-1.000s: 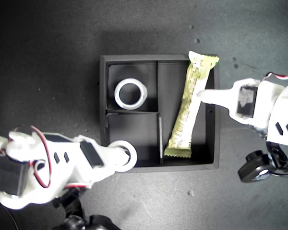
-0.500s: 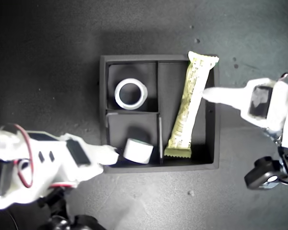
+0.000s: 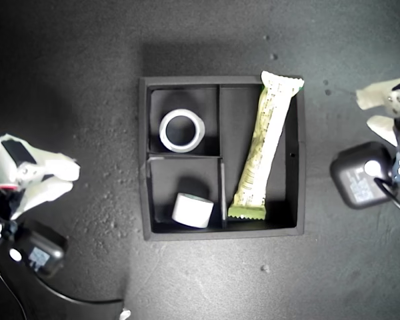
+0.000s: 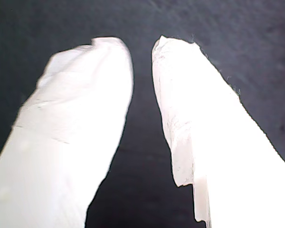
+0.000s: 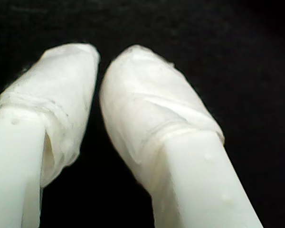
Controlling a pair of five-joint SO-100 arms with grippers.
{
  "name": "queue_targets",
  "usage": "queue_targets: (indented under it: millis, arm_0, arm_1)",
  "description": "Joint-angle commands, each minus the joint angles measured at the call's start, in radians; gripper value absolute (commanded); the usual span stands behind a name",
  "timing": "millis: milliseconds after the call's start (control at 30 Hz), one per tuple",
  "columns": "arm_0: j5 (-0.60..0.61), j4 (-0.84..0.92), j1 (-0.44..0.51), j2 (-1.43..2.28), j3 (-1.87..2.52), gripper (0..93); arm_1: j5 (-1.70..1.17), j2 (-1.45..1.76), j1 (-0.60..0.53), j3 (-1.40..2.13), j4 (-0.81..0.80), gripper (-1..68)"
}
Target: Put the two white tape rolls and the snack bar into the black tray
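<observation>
Both arms withdrawn, second tape roll [image 3: 192, 210] in black tray [image 3: 144, 160]

The black tray [image 3: 144, 160] holds everything — one white tape roll [image 3: 181, 130] flat, far-left compartment; the other [image 3: 192, 210] on edge, near-left; the snack bar [image 3: 263, 147] slanting along the long right compartment.

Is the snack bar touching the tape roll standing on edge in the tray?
Apart. The exterior view shows the snack bar in the long compartment and the tape roll in a small one, with the tray's divider wall between them.
</observation>
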Motion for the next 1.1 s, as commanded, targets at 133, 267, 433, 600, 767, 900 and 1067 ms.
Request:
queue_targets:
  millis: [133, 267, 433, 600, 767, 900, 1067]
  arm_0:
    - [-0.041, -0.040, -0.014, 0.181, 0.195, 0.1]
    - [-0.043, -0.046, -0.048, 0.167, 0.249, 0.1]
    - [-0.031, -0.087, -0.075, 0.124, 0.288, 0.1]
    - [-0.031, -0.094, -0.084, 0.140, 0.330, 0.0]
    - [-0.029, -0.094, -0.091, 0.247, 0.399, 0.0]
    - [-0.023, -0.077, -0.094, 0.324, 0.440, 0.0]
    - [-0.028, -0.002, -0.092, 0.508, 0.520, 0.0]
  arm_1:
    - [0.150, 0.489, 0.012, 0.565, -0.206, -0.2]
    - [0.204, 0.716, -0.011, 0.870, -0.328, -0.3]
    - [0.256, 0.988, -0.028, 1.226, -0.471, -0.5]
    - [0.296, 1.238, -0.034, 1.503, -0.534, -0.6]
    - [0.295, 1.663, -0.032, 1.752, -0.476, -0.6]
    - [0.272, 1.729, -0.035, 1.838, -0.472, -0.6]
    - [0.227, 1.729, -0.026, 1.865, -0.463, -0.5]
